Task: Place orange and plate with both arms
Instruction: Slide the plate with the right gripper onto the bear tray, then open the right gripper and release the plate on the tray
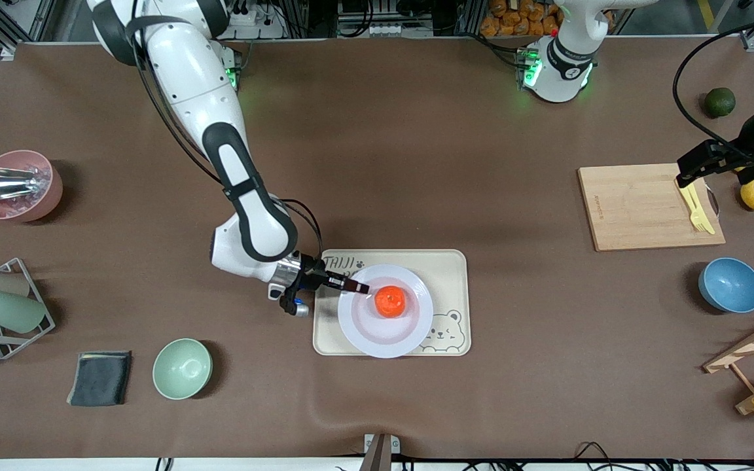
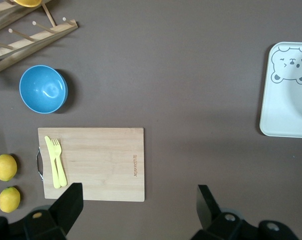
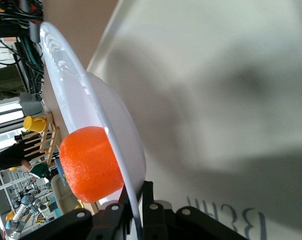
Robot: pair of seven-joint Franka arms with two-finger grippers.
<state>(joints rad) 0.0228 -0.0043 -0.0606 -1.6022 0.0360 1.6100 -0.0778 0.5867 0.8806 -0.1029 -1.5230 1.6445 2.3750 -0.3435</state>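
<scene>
Centrally, the cream bear-print tray [image 1: 453, 261] is topped by the plate [image 1: 360, 330], whose rim is pinched between the 2 closed fingers of the right gripper [image 1: 361, 287], while the orange [image 1: 391, 301] is carried on the plate and the left gripper [image 2: 135, 206] is held open above the bamboo cutting board [image 1: 639, 206].

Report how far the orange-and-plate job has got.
Done: the orange sits on the plate, and the plate is over the bear-print tray.
In hand: the right pincer is shut on the plate's rim, and the right wrist view shows the plate tilted off the tray.
Left: setting the plate flat and letting go. The left pincer waits open above the cutting board.
</scene>
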